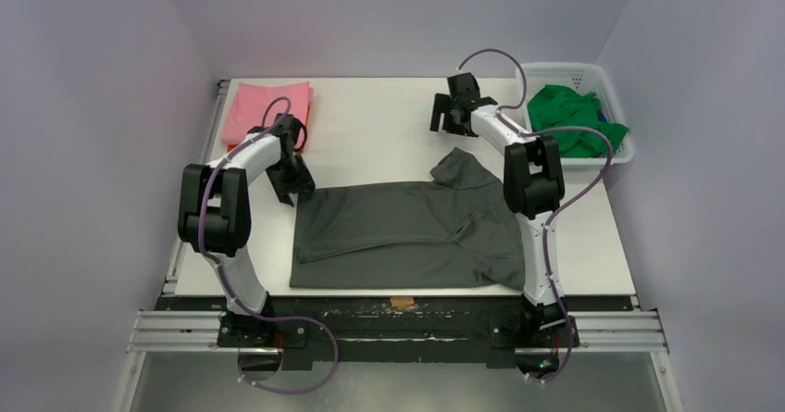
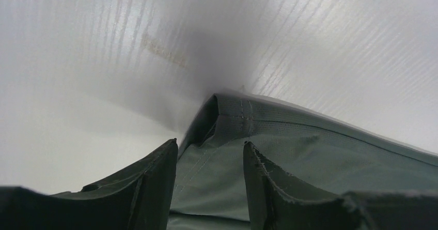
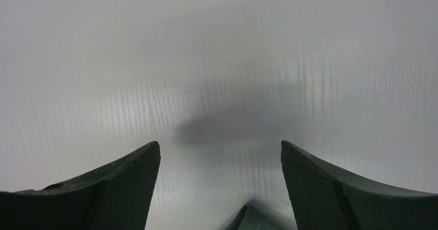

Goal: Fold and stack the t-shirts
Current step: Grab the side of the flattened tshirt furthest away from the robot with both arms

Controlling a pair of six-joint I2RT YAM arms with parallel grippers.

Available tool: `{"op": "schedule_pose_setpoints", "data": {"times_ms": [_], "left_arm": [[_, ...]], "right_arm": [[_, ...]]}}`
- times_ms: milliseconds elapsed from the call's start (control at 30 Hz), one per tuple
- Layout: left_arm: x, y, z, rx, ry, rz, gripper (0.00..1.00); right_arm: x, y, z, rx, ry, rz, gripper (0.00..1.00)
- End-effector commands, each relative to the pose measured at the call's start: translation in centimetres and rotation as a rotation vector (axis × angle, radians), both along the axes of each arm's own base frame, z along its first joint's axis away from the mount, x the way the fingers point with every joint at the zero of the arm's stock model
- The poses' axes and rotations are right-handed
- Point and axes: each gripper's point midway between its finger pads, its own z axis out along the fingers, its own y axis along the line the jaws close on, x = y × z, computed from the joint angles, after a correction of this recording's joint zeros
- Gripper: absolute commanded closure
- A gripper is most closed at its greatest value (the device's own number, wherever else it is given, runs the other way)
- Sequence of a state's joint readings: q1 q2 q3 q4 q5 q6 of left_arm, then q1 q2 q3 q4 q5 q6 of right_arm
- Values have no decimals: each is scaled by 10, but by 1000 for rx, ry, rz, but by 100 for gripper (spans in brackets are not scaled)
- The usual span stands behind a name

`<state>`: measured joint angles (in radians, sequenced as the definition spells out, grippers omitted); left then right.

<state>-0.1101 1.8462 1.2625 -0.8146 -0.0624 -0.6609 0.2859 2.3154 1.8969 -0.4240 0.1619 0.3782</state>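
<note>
Pale lavender walls (image 1: 417, 14) close in a white table (image 1: 370, 116) whose surface shows a fine ribbed grain in the wrist views. A metal rail (image 1: 398, 330) runs along its near edge.

The dark charcoal-grey t-shirt (image 1: 398, 231) lies flat on the near middle of the table. It is a smooth, matte, roughly rectangular shape with soft creases, and one short sleeve (image 1: 463, 167) juts toward the far right.

The left gripper (image 1: 294, 188) is down at the shirt's far left corner. In the left wrist view its dark wedge-shaped fingers (image 2: 150, 183) stand part-way apart with the stitched, doubled hem of that corner between them. The cloth is slightly raised there. Whether the jaws actually pinch the cloth cannot be told.

The right gripper (image 1: 454, 114) is over bare table, beyond the sleeve and apart from it. Its jaws are spread wide with nothing between them. Its camera sees only a blurred shadow on the white surface and a sliver of dark cloth at the bottom edge.

A pink t-shirt (image 1: 264, 106) lies folded into a flat rectangle at the far left corner of the table. At the far right, a bright green t-shirt (image 1: 569, 111) sits crumpled inside a white plastic lattice basket (image 1: 555, 67).
</note>
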Motion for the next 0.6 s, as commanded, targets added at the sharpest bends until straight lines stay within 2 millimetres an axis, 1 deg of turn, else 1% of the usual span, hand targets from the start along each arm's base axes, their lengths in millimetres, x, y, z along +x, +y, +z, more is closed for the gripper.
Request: {"op": "schedule_pose_setpoints", "data": {"times_ms": [0, 167, 233, 300, 500, 567], "left_arm": [[14, 9, 9, 61, -14, -3, 52], [38, 1, 14, 30, -58, -36, 52], [42, -4, 12, 9, -57, -52, 53], [42, -5, 13, 8, -49, -62, 55], [25, -7, 10, -7, -10, -84, 58], [25, -9, 11, -16, -14, -93, 62]], "right_arm": [[8, 7, 15, 9, -23, 37, 17], [5, 6, 0, -3, -1, 53, 18], [4, 7, -4, -3, 5, 65, 18], [3, 7, -6, -5, 11, 69, 17], [1, 10, -9, 6, 19, 82, 20], [-1, 12, -7, 20, 19, 90, 21]]}}
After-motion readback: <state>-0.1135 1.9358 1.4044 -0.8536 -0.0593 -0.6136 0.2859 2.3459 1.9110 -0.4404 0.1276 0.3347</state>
